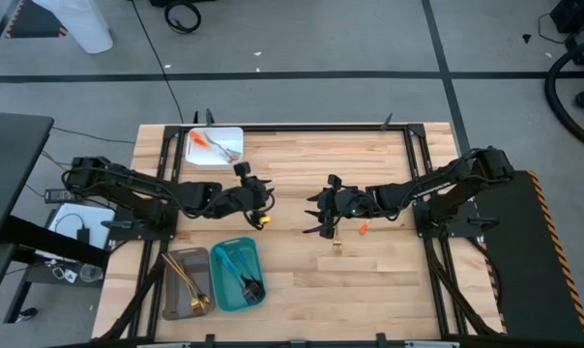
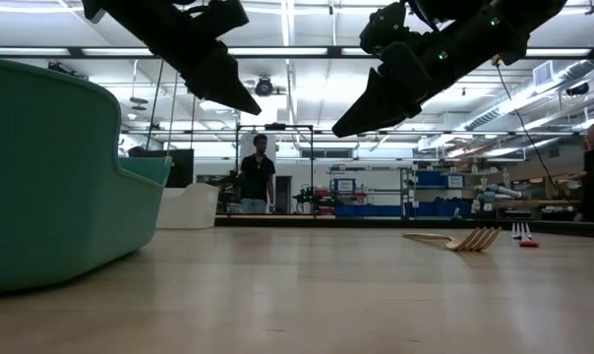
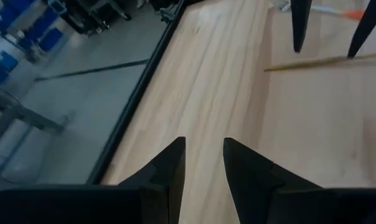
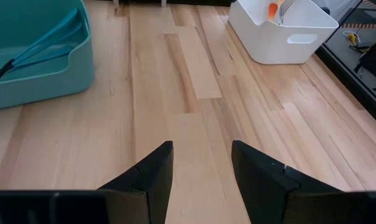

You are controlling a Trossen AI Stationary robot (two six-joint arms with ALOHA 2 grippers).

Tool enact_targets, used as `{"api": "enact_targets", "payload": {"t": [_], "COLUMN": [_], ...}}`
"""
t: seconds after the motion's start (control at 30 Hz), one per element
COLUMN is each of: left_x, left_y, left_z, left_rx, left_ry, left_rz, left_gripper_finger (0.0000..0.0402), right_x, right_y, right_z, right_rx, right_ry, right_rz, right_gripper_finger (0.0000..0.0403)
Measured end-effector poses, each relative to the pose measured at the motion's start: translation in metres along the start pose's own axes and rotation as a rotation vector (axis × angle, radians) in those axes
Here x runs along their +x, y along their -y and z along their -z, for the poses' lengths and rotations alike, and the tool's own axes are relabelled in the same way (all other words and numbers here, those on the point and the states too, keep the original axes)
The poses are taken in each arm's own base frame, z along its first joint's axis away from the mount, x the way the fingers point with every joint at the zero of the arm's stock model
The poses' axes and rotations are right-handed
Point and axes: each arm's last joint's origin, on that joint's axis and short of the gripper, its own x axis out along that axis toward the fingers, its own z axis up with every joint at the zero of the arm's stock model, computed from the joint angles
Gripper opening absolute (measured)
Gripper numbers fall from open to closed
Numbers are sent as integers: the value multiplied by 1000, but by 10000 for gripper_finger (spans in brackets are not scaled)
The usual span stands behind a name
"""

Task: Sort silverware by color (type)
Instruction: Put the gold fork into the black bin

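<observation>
Left gripper (image 1: 265, 200) empty, fingers narrowly parted, hovering mid-table; right gripper (image 1: 318, 210) empty, wider, near gold fork (image 2: 456, 239) and orange utensil (image 1: 363, 229).

Dark jointed arms, tapered black fingers (image 4: 152, 174)

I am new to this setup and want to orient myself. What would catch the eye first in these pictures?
Two dark arms meet over the table's middle, the left claw and right claw both open and empty. Near the right one a gold fork lies loose on the wood. At the front left edge stands the teal tray, holding teal cutlery.
</observation>
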Motion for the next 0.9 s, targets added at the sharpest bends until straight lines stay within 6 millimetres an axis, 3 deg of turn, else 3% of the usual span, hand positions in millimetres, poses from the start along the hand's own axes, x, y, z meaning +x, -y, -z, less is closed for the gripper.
{"api": "enact_targets", "payload": {"t": [0.23, 0.67, 0.9], "left_x": [-6, -8, -8], "left_y": [7, 11, 12], "left_z": [-1, -2, -2], "left_rx": [-125, -524, -577], "left_ry": [13, 6, 5], "left_rz": [30, 77, 84], "left_gripper_finger": [117, 117, 117], "right_x": [0, 0, 0], "right_y": [0, -2, -2], "right_z": [0, -1, -1], "right_rx": [-2, 6, 6], "right_ry": [1, 5, 5], "right_rz": [0, -44, -45], "right_gripper_finger": [174, 174, 174]}}
